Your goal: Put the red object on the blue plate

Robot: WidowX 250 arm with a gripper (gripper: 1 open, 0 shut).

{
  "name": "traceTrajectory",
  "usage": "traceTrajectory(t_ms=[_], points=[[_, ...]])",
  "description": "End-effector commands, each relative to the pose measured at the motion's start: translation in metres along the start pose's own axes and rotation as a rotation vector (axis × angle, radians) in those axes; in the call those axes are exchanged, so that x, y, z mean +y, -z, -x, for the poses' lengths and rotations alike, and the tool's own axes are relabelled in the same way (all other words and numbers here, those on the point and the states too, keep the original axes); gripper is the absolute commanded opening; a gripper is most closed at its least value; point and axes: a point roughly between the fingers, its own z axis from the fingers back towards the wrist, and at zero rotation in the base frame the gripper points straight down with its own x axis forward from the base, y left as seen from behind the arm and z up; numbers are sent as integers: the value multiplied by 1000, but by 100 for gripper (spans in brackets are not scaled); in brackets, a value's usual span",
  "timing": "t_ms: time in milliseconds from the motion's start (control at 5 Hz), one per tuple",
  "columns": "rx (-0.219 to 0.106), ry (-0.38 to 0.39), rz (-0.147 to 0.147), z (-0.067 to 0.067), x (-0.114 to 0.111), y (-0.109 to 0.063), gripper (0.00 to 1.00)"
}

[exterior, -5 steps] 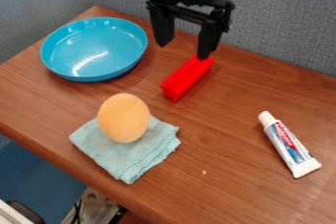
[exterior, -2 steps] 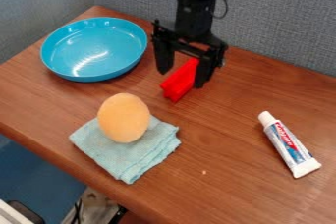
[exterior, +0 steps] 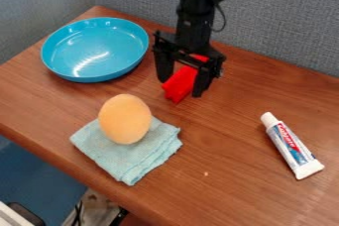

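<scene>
Now | your gripper (exterior: 184, 74) spread wide, straddling red block (exterior: 179, 85) on counter (exterior: 232, 131) | blue plate (exterior: 94, 49) left of it

Wooden table (exterior: 239, 106), five things down on it.
Red block (exterior: 177, 88) sits between the open jaws, blue plate (exterior: 93, 49) off their left, folded cloth (exterior: 126, 143) under an orange ball (exterior: 123, 118) in front, toothpaste tube (exterior: 290, 143) right.
</scene>
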Motion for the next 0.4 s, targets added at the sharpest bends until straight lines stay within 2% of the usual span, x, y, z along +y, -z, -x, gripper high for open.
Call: traceTrajectory(t_ms=[0,200], points=[[-55,-15,-17,-12,12,-7,100],[-54,-19,-17,-16,15,-3,100]])
